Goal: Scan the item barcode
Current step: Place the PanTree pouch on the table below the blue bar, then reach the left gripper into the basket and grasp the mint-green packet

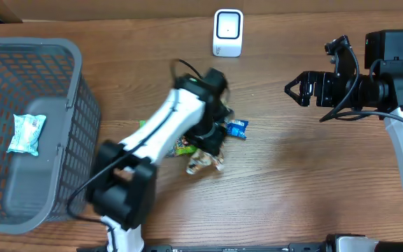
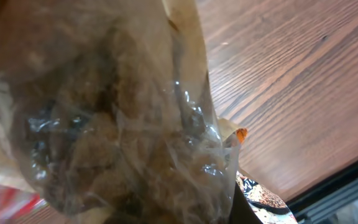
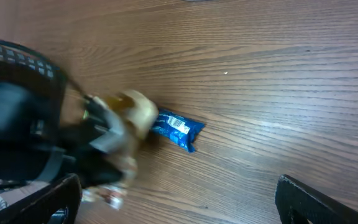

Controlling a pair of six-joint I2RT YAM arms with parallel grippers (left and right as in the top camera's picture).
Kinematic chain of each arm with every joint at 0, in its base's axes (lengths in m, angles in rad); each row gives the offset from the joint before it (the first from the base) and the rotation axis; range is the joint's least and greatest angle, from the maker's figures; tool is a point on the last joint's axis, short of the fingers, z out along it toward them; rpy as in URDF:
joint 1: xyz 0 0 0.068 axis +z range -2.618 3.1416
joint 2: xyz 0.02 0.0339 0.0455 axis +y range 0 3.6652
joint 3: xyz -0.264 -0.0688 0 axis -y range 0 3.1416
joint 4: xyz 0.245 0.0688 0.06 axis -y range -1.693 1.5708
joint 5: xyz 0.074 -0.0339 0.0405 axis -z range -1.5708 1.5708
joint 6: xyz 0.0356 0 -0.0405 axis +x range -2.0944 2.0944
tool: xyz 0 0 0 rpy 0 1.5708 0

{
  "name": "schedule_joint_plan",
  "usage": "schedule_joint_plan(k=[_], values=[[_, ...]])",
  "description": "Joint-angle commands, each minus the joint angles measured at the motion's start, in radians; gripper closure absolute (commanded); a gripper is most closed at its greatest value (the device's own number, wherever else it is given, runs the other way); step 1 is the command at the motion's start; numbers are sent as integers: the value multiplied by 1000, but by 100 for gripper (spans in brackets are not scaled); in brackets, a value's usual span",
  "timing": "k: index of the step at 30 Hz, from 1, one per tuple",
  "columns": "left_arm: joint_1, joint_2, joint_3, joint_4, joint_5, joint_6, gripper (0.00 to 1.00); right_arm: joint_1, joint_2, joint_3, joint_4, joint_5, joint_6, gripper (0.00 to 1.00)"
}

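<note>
The bag [image 2: 104, 124] sits at table centre, 6 o'clock from the scanner [image 1: 228, 31], pinched in the narrowly closed left gripper [image 1: 214, 138]. It looks light, soft, crinkly and slippery, so a bunched edge seems the best hold. At 3 o'clock the right gripper [image 1: 296, 89] gapes wide, empty.

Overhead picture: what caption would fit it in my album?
Left gripper grips a clear bag mid-table; right gripper hovers open.

A brown wooden table [image 1: 313, 175] with long, fine grain spreads beneath the left gripper [image 1: 212, 148] and on every side of it. Even light lays a soft sheen on the wood ahead of the gripper. Behind it, a dark rail [image 1: 257, 247] lines the table's near edge.
</note>
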Motion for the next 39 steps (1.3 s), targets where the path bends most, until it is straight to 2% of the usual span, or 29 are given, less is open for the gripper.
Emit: schedule_joint_plan(k=[1,3,4,6,7,8,12,13,14,16,20,22,25,29,31,39], values=[[-79,56,-5,31,46,-104,96,4,1,24,10,3,-1,0],[-90,60,-2,28,41,-128,11,4,1,24,9,3,-1,0],[-74,58,31,-12,18,-139,0,4,1,24,6,2,-1,0],[-34,58,112,-95,-29,-142,0,4,1,24,2,2,-1,0],[31,53,246,-195,-88,-183,0,4,1,24,-1,2,-1,0],[58,47,299,-225,-98,-184,0,4,1,24,-2,2,-1,0],[268,7,721,-398,-201,-227,0,4,1,23,-2,2,-1,0],[329,0,824,-449,-277,-270,0,4,1,21,-2,2,-1,0],[460,-32,937,-464,-341,-316,0,4,1,15,-2,2,-1,0],[573,-70,958,-464,-362,-381,0,4,1,8,-3,2,-1,0],[825,-109,954,-464,-380,-410,0,4,1,-11,-1,2,-1,0],[951,-109,896,-464,-445,-456,0,4,1,-15,-2,2,-1,0],[1011,-106,783,-444,-510,-509,1,4,1,-15,1,2,0,0],[1058,-103,523,-264,-510,-465,0,4,1,-15,11,2,-1,0],[1067,-103,363,-105,-511,-435,0,4,1,-15,8,2,-1,0],[1077,-103,15,313,-522,-314,0,4,1,-15,2,2,-1,0]])
